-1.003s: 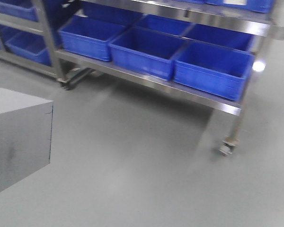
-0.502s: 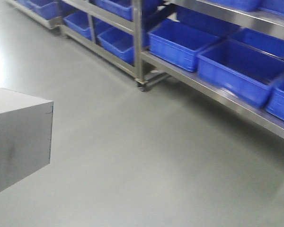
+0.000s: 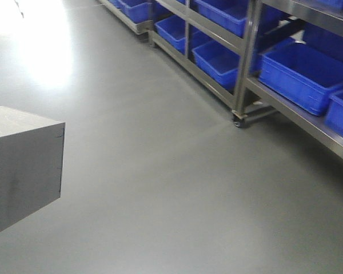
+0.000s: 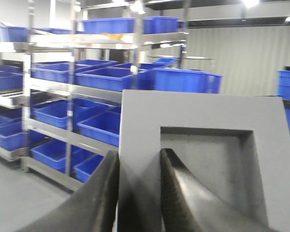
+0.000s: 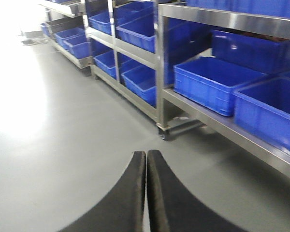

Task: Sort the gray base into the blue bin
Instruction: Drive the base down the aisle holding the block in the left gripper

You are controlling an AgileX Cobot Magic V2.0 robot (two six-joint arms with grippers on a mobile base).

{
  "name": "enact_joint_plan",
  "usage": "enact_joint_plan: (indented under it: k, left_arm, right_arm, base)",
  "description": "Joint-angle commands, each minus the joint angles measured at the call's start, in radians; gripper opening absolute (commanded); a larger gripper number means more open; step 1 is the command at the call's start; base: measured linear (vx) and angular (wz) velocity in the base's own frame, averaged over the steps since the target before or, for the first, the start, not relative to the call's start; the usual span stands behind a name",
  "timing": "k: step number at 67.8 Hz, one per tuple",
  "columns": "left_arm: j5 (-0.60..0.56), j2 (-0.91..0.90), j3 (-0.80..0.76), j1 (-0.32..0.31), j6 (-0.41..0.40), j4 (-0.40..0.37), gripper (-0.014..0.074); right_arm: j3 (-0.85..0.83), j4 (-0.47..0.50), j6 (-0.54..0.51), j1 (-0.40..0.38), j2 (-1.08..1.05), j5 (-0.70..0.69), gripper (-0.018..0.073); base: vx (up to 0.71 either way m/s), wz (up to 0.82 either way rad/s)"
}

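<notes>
The gray base (image 3: 24, 165) is a matte gray cube held up at the left edge of the front view, above the floor. In the left wrist view the gray base (image 4: 203, 159) fills the middle, its square recess facing the camera. My left gripper (image 4: 139, 157) is shut on its left wall, one finger outside and one inside the recess. My right gripper (image 5: 146, 155) is shut and empty, pointing over bare floor. Blue bins (image 3: 306, 71) sit on steel racks at the right in the front view; more blue bins (image 5: 210, 82) show in the right wrist view.
Steel wheeled racks (image 3: 243, 80) with rows of blue bins run along the right side and recede to the back. A rack caster (image 3: 238, 122) stands on the gray floor (image 3: 160, 171). Bright glare lies on the floor at the far left (image 3: 46, 51).
The racks have slid to the right in the front view, so the base has turned left. The gray base stays at the same spot in the frame.
</notes>
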Motion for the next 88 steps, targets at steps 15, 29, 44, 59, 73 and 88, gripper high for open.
enact_joint_plan:
  k: [15, 29, 44, 59, 73, 88]
  left_arm:
    - [-0.106, 0.007, -0.032, -0.005, -0.011, -0.006, -0.0008]
    - [-0.106, 0.007, -0.032, -0.005, -0.011, -0.006, -0.0008]
    - [-0.106, 0.007, -0.032, -0.005, -0.011, -0.006, -0.0008]
    - [-0.106, 0.007, -0.032, -0.005, -0.011, -0.006, -0.0008]
    - [-0.106, 0.007, -0.032, -0.005, -0.011, -0.006, -0.0008]
    - [-0.106, 0.007, -0.032, -0.005, -0.011, -0.006, -0.0007]
  right_arm:
    - [0.002, -0.008, -0.012, -0.005, 0.018, -0.075, -0.0005]
    - [0.002, -0.008, -0.012, -0.005, 0.018, -0.075, -0.0005]
    - [0.002, -0.008, -0.012, -0.005, 0.018, -0.075, -0.0005]
    - [0.002, -0.008, -0.012, -0.005, 0.018, -0.075, -0.0005]
    - [0.002, -0.008, -0.012, -0.005, 0.018, -0.075, -0.0005]
    - [0.002, -0.008, -0.012, -0.005, 0.018, -0.075, -0.0005]
  base:
    - [0.27, 0.41]
    - [0.27, 0.38]
    - [0.27, 0.36]
    - [0.31, 0.24]
    - [0.35, 0.09]
    - [0.37, 0.01]
